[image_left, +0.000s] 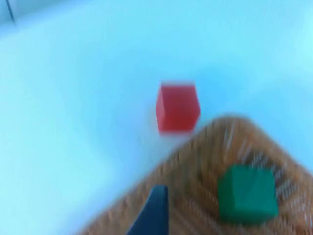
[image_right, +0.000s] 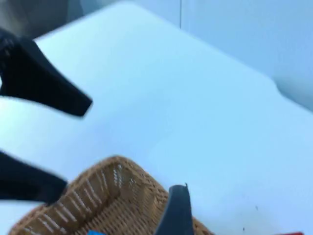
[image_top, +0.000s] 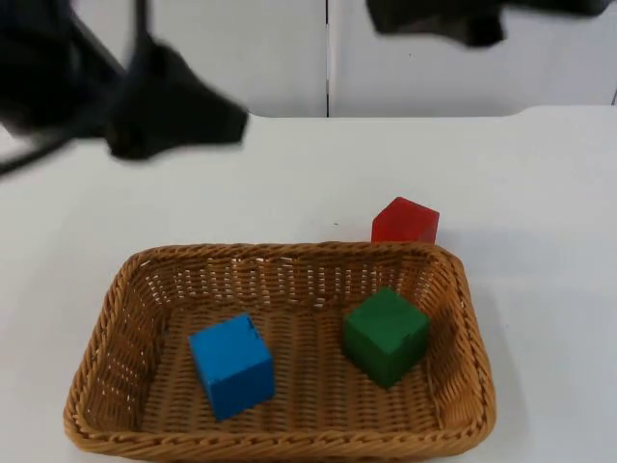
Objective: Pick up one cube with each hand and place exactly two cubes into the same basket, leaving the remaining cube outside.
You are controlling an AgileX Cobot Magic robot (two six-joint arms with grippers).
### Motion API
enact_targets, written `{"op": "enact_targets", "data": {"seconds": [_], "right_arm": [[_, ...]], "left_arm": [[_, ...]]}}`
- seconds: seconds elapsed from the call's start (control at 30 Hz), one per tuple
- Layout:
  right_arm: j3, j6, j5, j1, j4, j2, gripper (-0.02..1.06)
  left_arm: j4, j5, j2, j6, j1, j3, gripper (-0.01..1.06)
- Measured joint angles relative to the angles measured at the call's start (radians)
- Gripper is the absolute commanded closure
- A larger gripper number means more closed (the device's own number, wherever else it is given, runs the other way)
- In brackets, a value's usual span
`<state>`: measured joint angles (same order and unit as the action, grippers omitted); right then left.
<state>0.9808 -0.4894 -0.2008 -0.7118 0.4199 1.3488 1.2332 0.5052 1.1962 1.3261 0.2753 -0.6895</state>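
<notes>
Two cubes are sitting in the basket (image_top: pixel 461 318) right now, so that's where things stand. Biggest first: the white counter (image_top: pixel 540 212) runs back to the grey wall (image_top: pixel 241 48), and the wicker basket rests on it near the front edge.

My left arm (image_top: pixel 58 77) comes in over the counter's far left, with its tool (image_top: pixel 178 116) hovering above the counter behind the basket, well clear of it. That tool is partly open, and nothing is hanging from it. From my right wrist view, two black fingers (image_right: pixel 44 83) of it stick out over the bare counter beyond a basket corner. My right tool (image_top: pixel 463 24) is up by the wall, and I can't tell its state.

Blue cube (image_top: pixel 231 365) is on the basket floor toward the left, green cube (image_top: pixel 386 335) toward the right, apart from each other. Red cube (image_top: pixel 405 221) is outside, on the counter just behind the basket's far right corner.
</notes>
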Motion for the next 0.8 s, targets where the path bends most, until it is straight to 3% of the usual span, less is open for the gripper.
{"op": "enact_targets", "data": {"seconds": [0.4, 0.8], "right_arm": [[0.0, 0.0, -0.098, 0.0, 0.0, -0.126, 0.38], [0.0, -0.002, -0.218, 0.0, 0.0, -0.27, 0.38]], "left_arm": [[-0.025, -0.024, -0.321, -0.045, 0.0, 0.0, 0.2], [-0.299, -0.014, -0.465, -0.365, 0.0, 0.0, 0.2]]}}
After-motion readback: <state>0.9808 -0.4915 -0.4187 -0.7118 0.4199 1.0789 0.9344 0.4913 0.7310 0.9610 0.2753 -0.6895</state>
